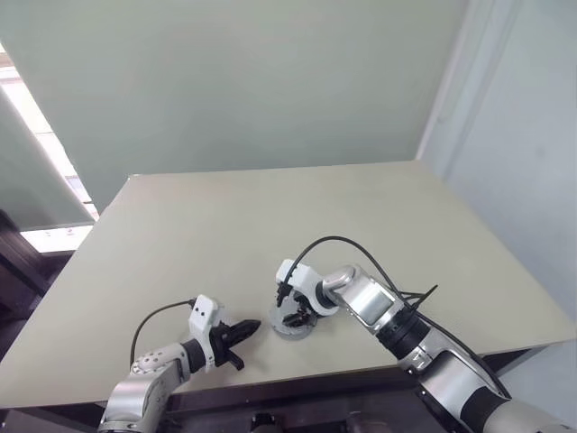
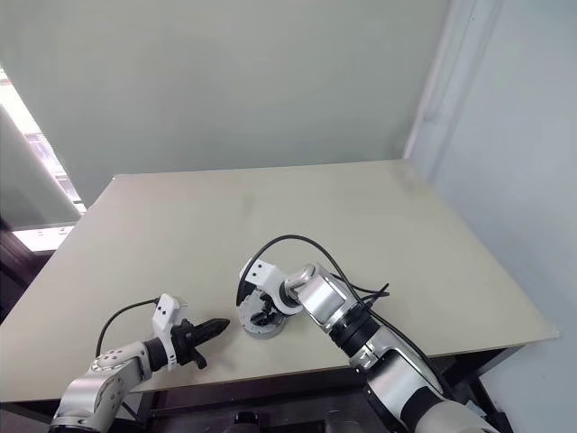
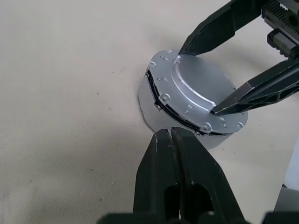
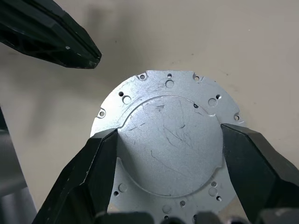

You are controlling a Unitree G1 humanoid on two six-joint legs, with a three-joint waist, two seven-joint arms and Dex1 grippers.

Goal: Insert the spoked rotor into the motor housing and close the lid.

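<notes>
**End effector on the right straddles the silver lid**

Right end effector [image 4: 166, 140] reaches down over the round motor assembly near the front edge of the tabletop [image 1: 270, 216], its two black fingers [image 4: 93, 172] spread wide, one on each side of the raised centre of the lid [image 4: 170, 149]. From the right wrist view the pads sit against or just beside that raised step; whether they truly press on it cannot be told. The left end effector [image 3: 173, 140] has its fingers pressed together and empty, with the tip pointing at the side of the assembly, just beside it and apparently not touching.

The lid is a silver metal disc with a flat flange ringed by small holes and a domed middle. It sits on top of the motor housing [image 3: 149, 100], with a thin dark seam showing between the two at the near side. It looks slightly tilted, so by my judgement it is not yet fully seated. The rotor is hidden; presumably it is already inside.

Handling, as a judgement: the lid is rigid, bare metal, smooth and likely slippery under hard fingers, and fairly light. The raised centre gives two opposite walls to pinch, which is the best hold; the thin flange offers little purchase. A squeeze that is off-centre could tip it or slide the whole housing across the tabletop, so the closed left fingers may serve as a stop.
</notes>
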